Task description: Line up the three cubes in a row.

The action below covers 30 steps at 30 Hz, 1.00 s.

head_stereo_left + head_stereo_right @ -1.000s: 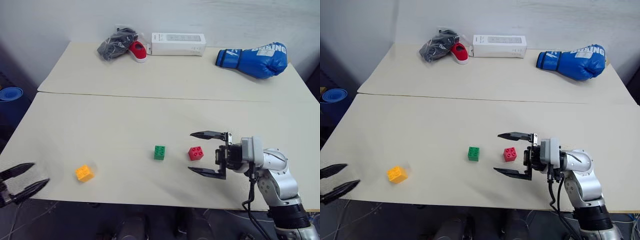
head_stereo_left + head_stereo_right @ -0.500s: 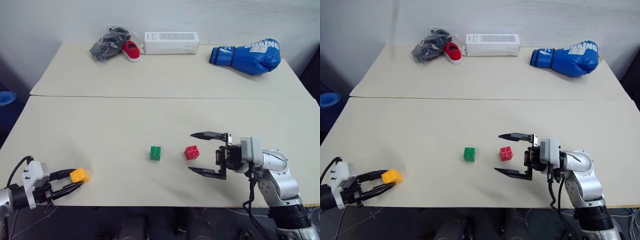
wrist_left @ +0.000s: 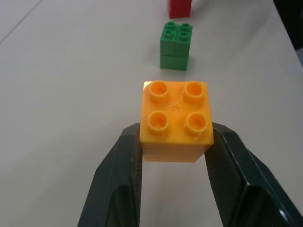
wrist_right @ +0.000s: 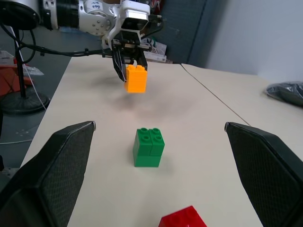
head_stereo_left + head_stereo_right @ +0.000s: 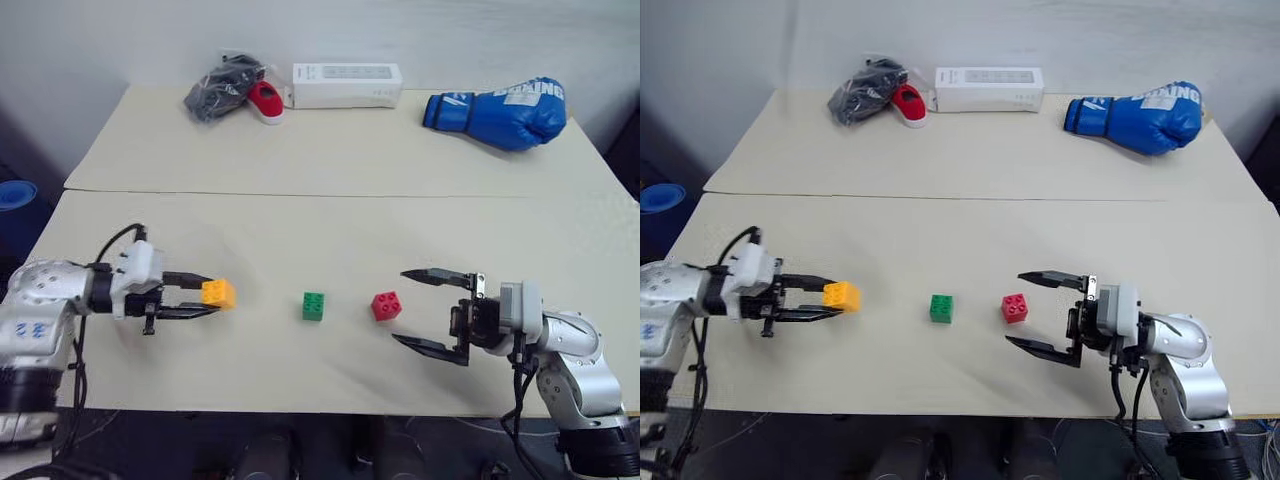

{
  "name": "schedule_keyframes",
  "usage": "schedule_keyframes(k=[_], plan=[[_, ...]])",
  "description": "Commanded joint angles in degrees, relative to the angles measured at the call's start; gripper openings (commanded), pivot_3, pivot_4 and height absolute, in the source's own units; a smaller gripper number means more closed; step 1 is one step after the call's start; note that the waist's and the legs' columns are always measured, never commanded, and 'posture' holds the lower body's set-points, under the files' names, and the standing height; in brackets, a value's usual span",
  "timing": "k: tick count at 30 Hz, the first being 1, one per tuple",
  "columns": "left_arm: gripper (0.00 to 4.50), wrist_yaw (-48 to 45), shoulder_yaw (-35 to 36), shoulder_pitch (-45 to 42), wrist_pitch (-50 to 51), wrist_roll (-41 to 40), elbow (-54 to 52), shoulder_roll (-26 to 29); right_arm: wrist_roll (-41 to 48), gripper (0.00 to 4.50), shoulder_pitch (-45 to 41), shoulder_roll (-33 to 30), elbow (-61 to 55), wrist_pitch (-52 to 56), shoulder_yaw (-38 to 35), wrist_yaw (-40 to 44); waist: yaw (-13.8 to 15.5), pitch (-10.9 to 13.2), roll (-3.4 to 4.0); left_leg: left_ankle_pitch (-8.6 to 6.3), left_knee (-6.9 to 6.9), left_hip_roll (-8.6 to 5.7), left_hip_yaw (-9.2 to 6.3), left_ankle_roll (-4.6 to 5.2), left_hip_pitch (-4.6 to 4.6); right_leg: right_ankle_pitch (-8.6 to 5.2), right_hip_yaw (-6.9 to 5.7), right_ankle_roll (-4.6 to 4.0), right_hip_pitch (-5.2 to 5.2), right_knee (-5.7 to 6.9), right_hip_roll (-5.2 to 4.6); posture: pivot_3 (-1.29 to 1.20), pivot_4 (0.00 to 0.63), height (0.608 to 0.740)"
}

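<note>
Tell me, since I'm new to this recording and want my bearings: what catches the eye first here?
First the yellow-orange cube, pinched in the left pincer and lifted off the table, to the left of the others. Next the green cube and red cube side by side near the table's front edge, with the right pincer open just right of the red one. At the back lies a bright blue boxing glove.
</note>
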Motion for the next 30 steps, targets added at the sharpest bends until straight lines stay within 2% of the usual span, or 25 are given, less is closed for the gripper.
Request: schedule_keyframes(k=[1, 6, 12, 18, 20, 23, 26, 30], plan=[[1.5, -6.0, -4.7, -6.0, -6.3, 3.1, 8.8, -1.8, 0.3, 4.5, 1.0, -1.0, -2.1, -0.6, -1.8, -0.9, -0.2, 0.0, -0.03, 0.0, 0.01, 0.02, 0.06, 0.0, 0.0, 0.03, 0.02, 0.05, -0.01, -0.03, 0.09, 0.0, 0.15, 0.74], [1.5, -6.5, -9.9, -11.2, -10.4, 3.8, 17.1, -4.2, 0.0, 4.5, 2.7, -1.2, -3.1, -0.7, -2.8, -2.1, -0.5, 0.0, -0.04, 0.01, 0.02, 0.07, 0.14, 0.02, 0.02, 0.05, 0.1, 0.09, -0.02, -0.05, 0.13, 0.0, 0.15, 0.74], [1.5, -6.5, -15.1, -10.3, -12.9, 1.7, 17.7, -2.7, 0.2, 4.5, 5.0, -1.8, -4.2, -0.8, -4.0, -2.9, -0.4, 0.0, -0.04, 0.01, 0.07, 0.11, 0.11, 0.02, 0.01, 0.05, 0.31, 0.09, -0.02, -0.04, 0.1, 0.0, 0.15, 0.74], [1.5, -6.5, -15.6, -10.1, -12.5, 1.7, 18.7, -1.2, -0.2, 4.5, 4.8, -2.1, -2.2, -1.7, -3.6, -2.5, -0.4, 0.0, -0.04, 0.0, 0.07, 0.15, 0.1, 0.02, 0.04, 0.05, 0.38, 0.08, -0.02, -0.02, 0.06, 0.0, 0.15, 0.74], [2.23, -6.5, -14.7, -9.6, -10.7, 0.9, 17.3, -0.1, -0.2, 4.5, 4.3, -2.3, -0.8, -2.1, -3.8, -1.9, -0.4, 0.0, -0.04, 0.0, 0.08, 0.16, 0.1, 0.02, 0.04, 0.05, 0.38, 0.08, -0.01, -0.03, 0.07, 0.0, 0.15, 0.74], [3.07, -6.2, -11.7, -8.1, -9.9, -0.7, 14.5, 1.5, 0.1, 4.5, 3.4, -3.2, 0.9, -2.5, -4.4, -0.8, -0.5, 0.0, -0.04, 0.0, 0.07, 0.16, 0.11, 0.02, 0.04, 0.05, 0.39, 0.08, -0.02, -0.03, 0.09, 0.0, 0.15, 0.74], [3.98, -3.8, -6.2, -4.4, -6.4, -4.3, 9.0, 4.9, 0.8, 4.5, 2.0, -5.3, 2.6, -2.5, -6.1, 1.0, -0.5, 0.0, -0.05, 0.0, 0.08, 0.18, 0.1, 0.02, 0.0, 0.05, 0.39, 0.08, -0.05, -0.04, 0.0, 0.0, 0.15, 0.74], [3.98, 0.5, 1.8, 3.3, -2.4, -7.4, 2.2, 9.5, 1.9, 4.5, 0.3, -9.4, 5.8, -1.8, -9.1, 4.3, -0.5, 0.0, -0.03, 0.0, 0.07, 0.16, 0.04, 0.03, -0.01, 0.04, 0.3, 0.06, -0.05, -0.06, -0.35, 0.0, 0.15, 0.74]])
